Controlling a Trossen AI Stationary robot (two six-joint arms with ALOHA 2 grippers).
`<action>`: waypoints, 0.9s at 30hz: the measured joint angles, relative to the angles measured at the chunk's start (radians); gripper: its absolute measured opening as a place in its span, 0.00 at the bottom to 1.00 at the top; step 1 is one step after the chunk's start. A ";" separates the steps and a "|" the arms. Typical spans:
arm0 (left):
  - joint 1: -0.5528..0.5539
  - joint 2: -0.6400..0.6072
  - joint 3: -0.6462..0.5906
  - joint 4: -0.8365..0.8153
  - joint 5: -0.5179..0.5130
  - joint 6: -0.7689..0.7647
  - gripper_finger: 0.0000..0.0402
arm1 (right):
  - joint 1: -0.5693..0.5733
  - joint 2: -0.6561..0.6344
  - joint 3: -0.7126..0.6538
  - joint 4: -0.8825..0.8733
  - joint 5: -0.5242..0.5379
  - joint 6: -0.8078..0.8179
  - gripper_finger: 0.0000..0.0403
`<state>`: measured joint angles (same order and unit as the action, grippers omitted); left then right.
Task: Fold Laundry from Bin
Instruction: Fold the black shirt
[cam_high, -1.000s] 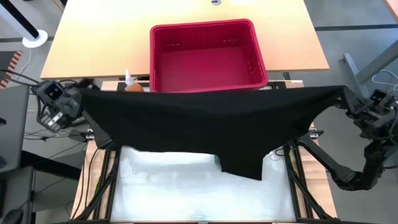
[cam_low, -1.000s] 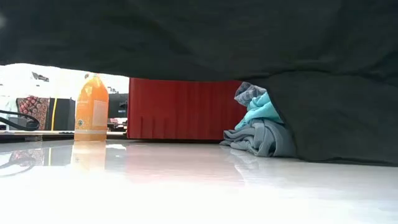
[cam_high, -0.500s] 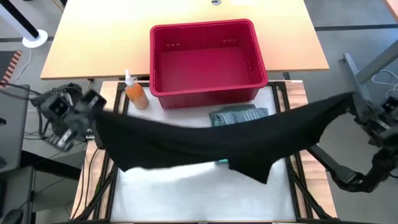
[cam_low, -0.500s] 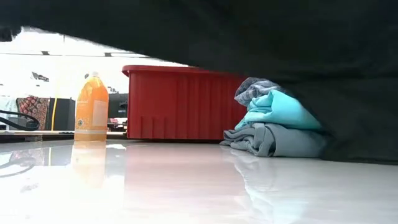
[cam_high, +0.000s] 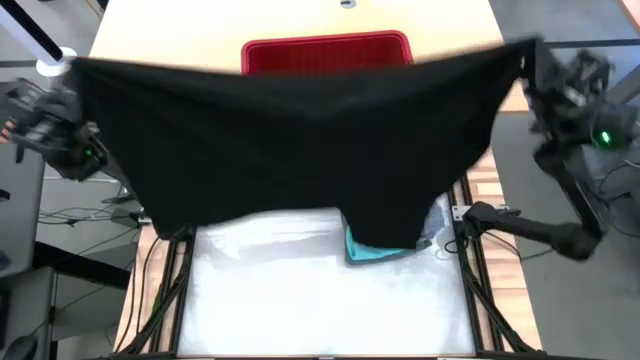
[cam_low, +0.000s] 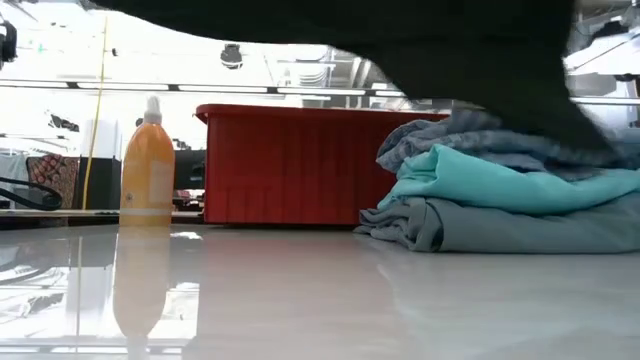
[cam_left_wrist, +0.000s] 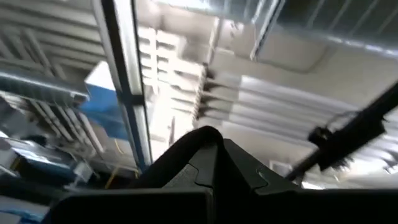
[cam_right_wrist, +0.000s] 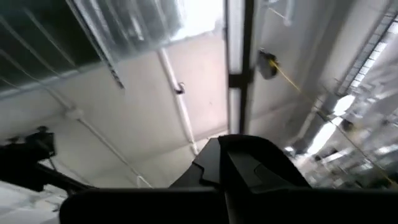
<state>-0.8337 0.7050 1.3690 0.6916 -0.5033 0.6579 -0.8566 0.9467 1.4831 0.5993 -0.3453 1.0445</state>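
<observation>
Both pairs of fingers are clamped on the black garment (cam_high: 290, 130): the left gripper (cam_high: 72, 75) on one top corner past the table's left edge, the right gripper (cam_high: 525, 55) on the other past its right edge. The cloth hangs spread high, hiding most of the bin (cam_high: 325, 52) at the far edge. Keep both hands level and taut as you lower it, so the hem lands flat on the near half, clear of the folded pile (cam_low: 500, 195).
</observation>
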 joint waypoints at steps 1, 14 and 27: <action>0.000 0.002 0.027 -0.058 0.009 -0.011 0.00 | -0.015 0.050 0.072 0.018 -0.055 0.017 0.06; 0.000 0.019 -0.047 -0.463 -0.086 -0.312 0.00 | -0.033 -0.020 0.257 -0.913 -0.421 -0.240 0.06; -0.008 0.089 -0.693 -0.324 -0.161 -1.201 0.00 | -0.114 -0.944 -0.369 -1.504 -0.312 0.083 0.06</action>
<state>-0.8417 0.7937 0.6764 0.3676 -0.6642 -0.5431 -0.9709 0.0031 1.1139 -0.9049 -0.6570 1.1272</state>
